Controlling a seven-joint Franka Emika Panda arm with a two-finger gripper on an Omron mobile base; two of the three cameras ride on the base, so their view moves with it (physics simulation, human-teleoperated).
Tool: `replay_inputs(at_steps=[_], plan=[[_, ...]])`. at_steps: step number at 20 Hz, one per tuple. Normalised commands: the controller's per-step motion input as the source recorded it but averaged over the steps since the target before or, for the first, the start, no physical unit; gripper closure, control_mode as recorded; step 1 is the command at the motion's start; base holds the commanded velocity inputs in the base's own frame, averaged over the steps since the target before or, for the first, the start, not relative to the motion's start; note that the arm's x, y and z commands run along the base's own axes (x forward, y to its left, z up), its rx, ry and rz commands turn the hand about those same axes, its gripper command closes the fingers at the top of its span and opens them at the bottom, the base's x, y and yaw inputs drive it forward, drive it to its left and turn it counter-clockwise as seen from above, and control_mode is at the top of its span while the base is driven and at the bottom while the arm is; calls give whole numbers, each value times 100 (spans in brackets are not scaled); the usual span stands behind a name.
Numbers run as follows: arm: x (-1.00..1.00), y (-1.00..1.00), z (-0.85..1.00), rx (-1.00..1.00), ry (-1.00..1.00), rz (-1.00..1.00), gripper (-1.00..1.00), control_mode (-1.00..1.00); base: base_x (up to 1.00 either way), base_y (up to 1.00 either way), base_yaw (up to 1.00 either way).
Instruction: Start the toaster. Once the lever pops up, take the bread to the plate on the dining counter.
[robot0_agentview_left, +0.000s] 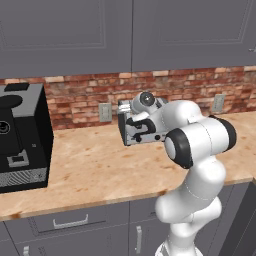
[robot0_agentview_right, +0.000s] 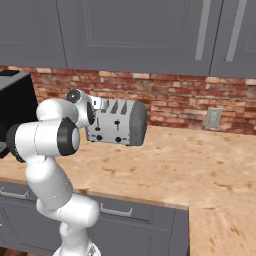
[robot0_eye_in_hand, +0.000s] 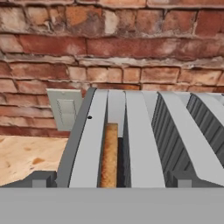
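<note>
The silver-grey toaster stands on the kitchen counter against the brick wall, with its black levers and knobs on the face turned toward the room. In the left base view my arm covers much of the toaster. A tan slice of bread sits on edge in the leftmost slot of the toaster. My gripper hovers at the toaster's near end just above its top, open, with one fingertip on each side and nothing between them. From the right base view the gripper is at the toaster's upper left corner. The plate and dining counter are out of view.
A big black coffee machine stands at the left of the wood-tone counter top. Wall outlets sit in the brick backsplash. Grey upper cabinets hang above. Bare counter stretches to the right of the toaster.
</note>
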Motion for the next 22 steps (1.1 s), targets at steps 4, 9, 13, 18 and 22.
replay_inputs(at_steps=[4, 9, 13, 18, 22], plan=[[0, 0, 0, 0, 0, 0, -100, -100, 0, 0, 0], [0, 0, 0, 0, 0, 0, -100, -100, 0, 0, 0], [0, 0, 0, 0, 0, 0, -100, -100, 0, 0, 0], [0, 0, 0, 0, 0, 0, -100, -100, 0, 0, 0], [0, 0, 0, 0, 0, 0, -100, -100, 0, 0, 0]])
